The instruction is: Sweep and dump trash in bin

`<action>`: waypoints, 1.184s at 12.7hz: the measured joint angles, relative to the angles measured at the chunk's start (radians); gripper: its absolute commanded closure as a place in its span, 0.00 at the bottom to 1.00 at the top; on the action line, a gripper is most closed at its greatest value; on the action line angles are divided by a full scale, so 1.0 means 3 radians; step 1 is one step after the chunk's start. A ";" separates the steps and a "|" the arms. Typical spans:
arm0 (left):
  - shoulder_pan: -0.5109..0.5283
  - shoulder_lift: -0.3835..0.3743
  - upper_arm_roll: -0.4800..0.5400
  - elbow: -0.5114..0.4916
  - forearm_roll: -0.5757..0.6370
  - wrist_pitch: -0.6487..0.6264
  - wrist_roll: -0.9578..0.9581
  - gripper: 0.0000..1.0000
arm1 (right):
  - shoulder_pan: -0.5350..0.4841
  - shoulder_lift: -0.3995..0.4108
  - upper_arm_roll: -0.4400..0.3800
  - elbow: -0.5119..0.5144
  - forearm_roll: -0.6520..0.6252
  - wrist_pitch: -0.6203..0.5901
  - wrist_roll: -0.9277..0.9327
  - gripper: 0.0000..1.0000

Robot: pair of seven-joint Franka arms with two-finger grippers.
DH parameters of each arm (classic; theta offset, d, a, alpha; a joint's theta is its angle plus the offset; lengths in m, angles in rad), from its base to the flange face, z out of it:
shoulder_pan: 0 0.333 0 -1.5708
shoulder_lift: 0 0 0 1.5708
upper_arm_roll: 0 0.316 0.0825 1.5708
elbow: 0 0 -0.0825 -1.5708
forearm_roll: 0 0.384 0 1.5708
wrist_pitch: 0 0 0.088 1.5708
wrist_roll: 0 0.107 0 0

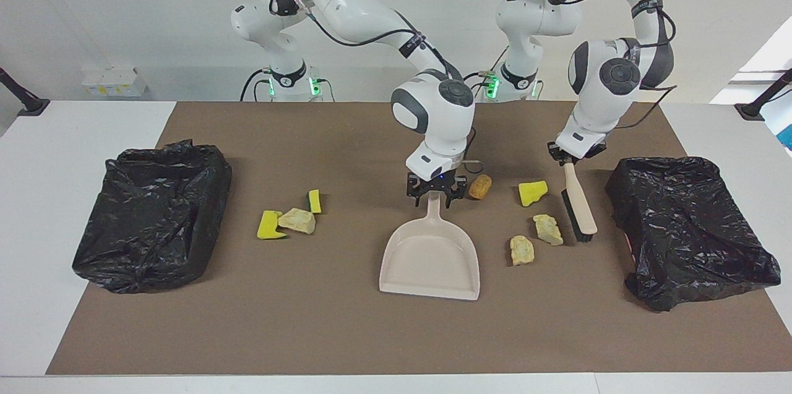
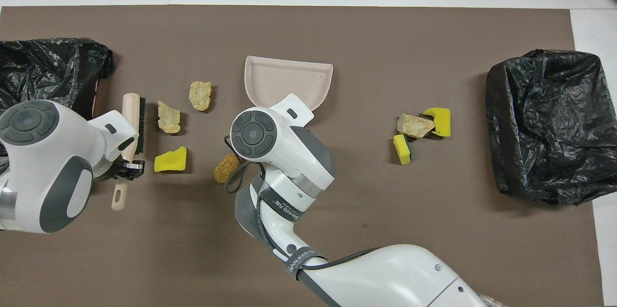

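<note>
Robot lab: two white arms [image 1: 346, 4] bolted at white table [image 1: 74, 134], brown mat [image 1: 346, 332], bare white wall.

The left tool [image 1: 572, 158] holds the brush [image 1: 580, 205] beside two bread chunks [image 1: 548, 229]. The right tool [image 1: 435, 193] straddles the dustpan [image 1: 431, 255] handle.

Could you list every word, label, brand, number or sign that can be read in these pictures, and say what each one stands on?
"WANJEED..." in white letters, partly legible and followed by characters too small to read, on the black cable strap around the right arm in the overhead view.
A second black strap higher on the same arm carries white print too small to read.
The dustpan, the brush and the black bin bags show no text.
</note>
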 measured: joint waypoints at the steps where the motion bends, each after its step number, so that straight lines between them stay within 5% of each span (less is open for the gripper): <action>1: 0.0000 0.0023 -0.0011 -0.0002 0.0001 0.0024 0.0074 1.00 | -0.0003 -0.0020 -0.0001 0.0013 0.0000 -0.0011 0.0000 0.39; 3: -0.0001 0.0040 -0.0042 -0.0059 0.0002 0.0067 0.0300 1.00 | -0.0003 -0.0053 -0.0001 0.0018 0.0000 -0.0026 0.0000 0.52; 6: -0.0115 0.0038 -0.0083 -0.0133 0.0002 0.0118 0.0640 1.00 | -0.0001 -0.0061 -0.0001 0.0019 -0.0002 -0.0027 0.0000 0.94; 7: -0.0211 0.0037 -0.0093 -0.0143 0.0002 0.0113 0.0751 1.00 | -0.0003 -0.0072 -0.0001 0.0018 -0.0002 -0.0036 0.0000 1.00; 11: -0.0518 0.0022 -0.0113 -0.0103 0.0002 -0.0007 0.0880 1.00 | -0.0028 -0.0181 -0.0016 -0.0097 -0.0002 -0.0113 -0.0126 1.00; 15: -0.0389 0.0116 -0.0029 0.0342 0.0008 -0.0148 0.1517 1.00 | -0.0202 -0.0372 -0.0023 -0.0277 -0.0002 -0.0145 -0.0726 1.00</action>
